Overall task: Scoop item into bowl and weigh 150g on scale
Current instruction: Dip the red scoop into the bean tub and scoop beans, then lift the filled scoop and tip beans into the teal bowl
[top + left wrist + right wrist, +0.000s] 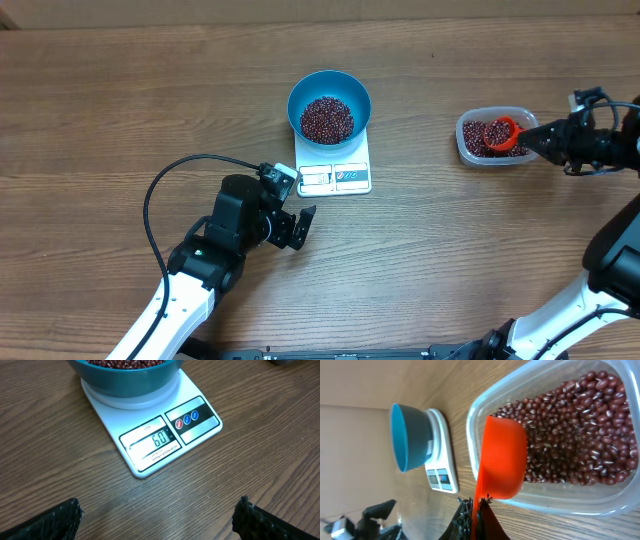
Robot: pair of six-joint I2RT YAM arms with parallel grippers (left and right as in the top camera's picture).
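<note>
Scale [127,420] display reads 60 (bowl [125,380] aboard); left gripper [159,510] gapes empty, right gripper [477,521] pinches scoop [502,460].

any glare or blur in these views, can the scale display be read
Overhead: even light, soft shadows, no glare, but the display on the scale is too small to read. Left wrist: display sharp, digits legible, no glare. Right wrist: view turned sideways; orange scoop and beans sharp.
</note>
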